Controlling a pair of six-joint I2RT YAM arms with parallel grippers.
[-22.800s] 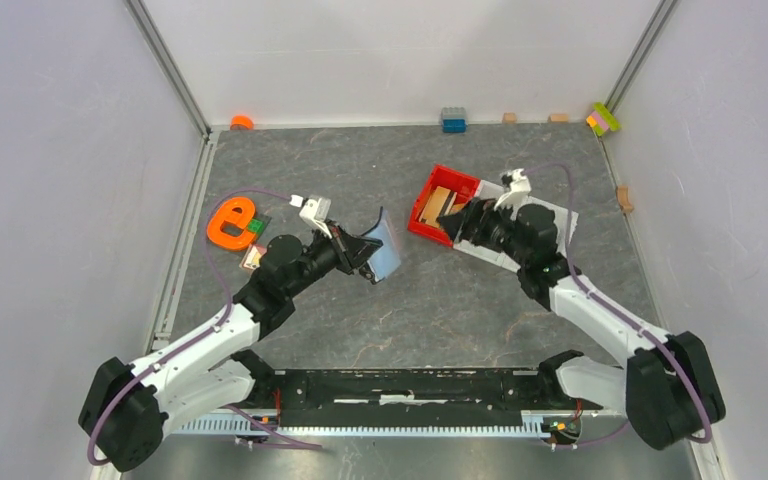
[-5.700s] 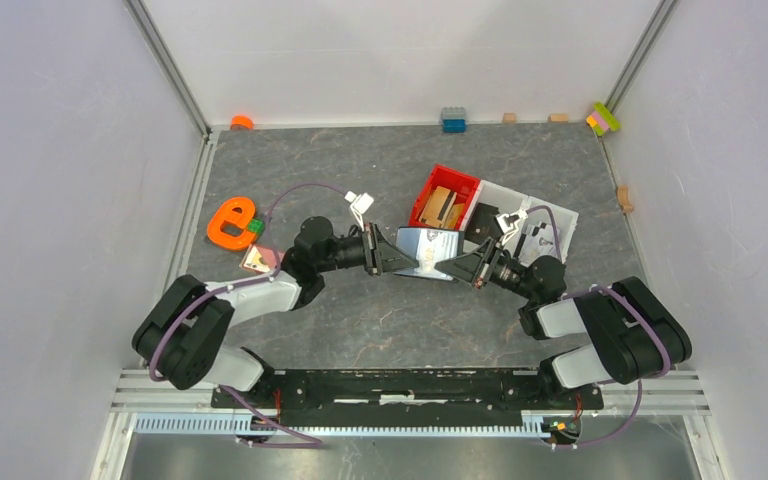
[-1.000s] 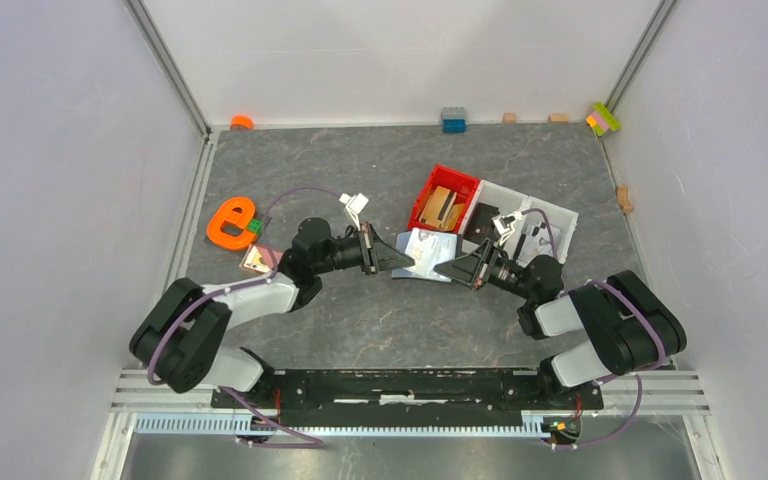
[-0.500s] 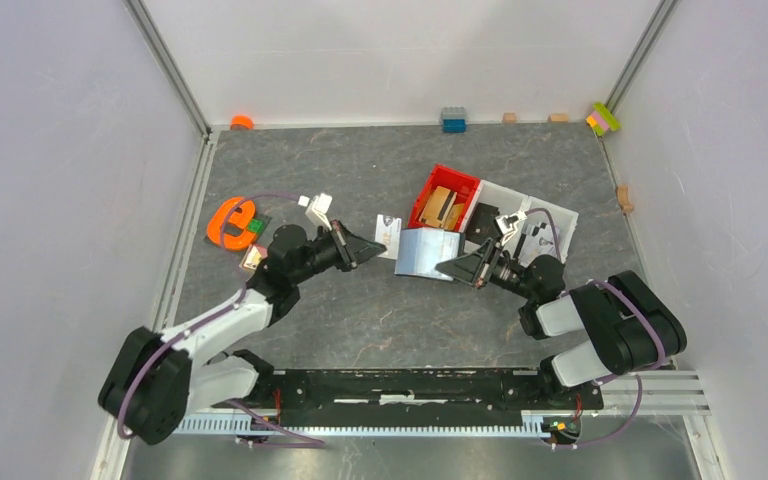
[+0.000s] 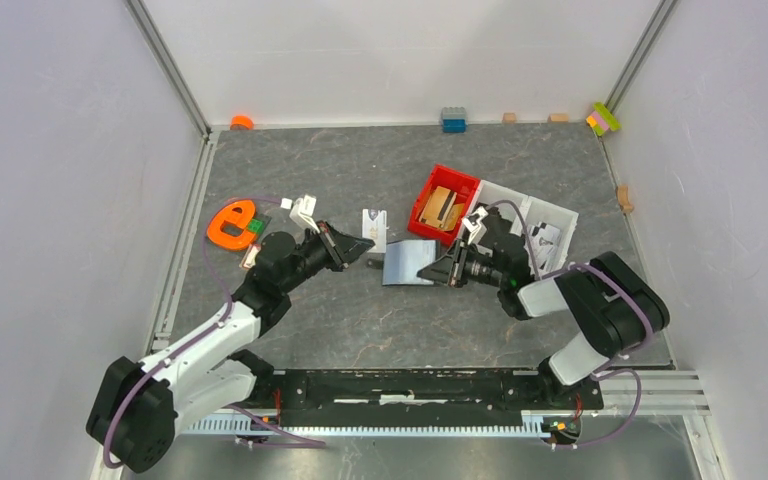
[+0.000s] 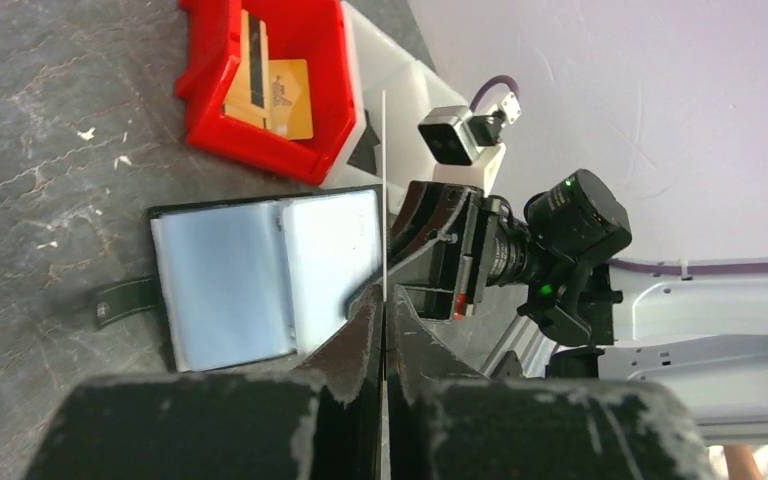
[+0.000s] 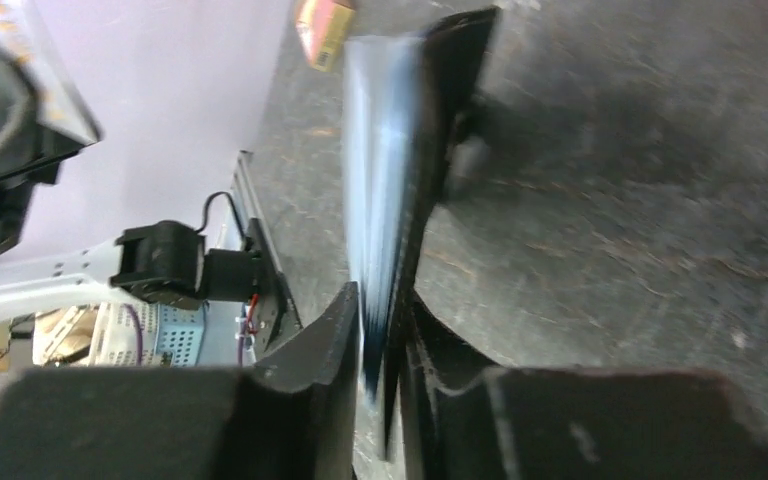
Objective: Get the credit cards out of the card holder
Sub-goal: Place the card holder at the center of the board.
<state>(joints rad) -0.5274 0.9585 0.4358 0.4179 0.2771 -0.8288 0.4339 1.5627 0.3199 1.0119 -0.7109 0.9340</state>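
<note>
Overhead: left gripper [image 5: 368,245] pinched shut on a greyish-white credit card [image 5: 373,222], clear of the open card holder [image 5: 405,265] just right of it; right gripper [image 5: 428,272] clamping that holder's right edge.
Left wrist: credit card [image 6: 384,180] edge-on between fingers, card holder [image 6: 230,280] spread beside red bin [image 6: 260,155].
Right wrist: card holder [image 7: 410,150] edge-on, gripped.

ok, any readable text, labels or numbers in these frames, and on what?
"e": only as a shape, the orange piece is formed like that letter.
Credit card in the left gripper: faint marks, too small to read.
Tan piece in the red bin: dark print, blurred, unreadable.
Card holder in the right gripper: no print visible.
</note>
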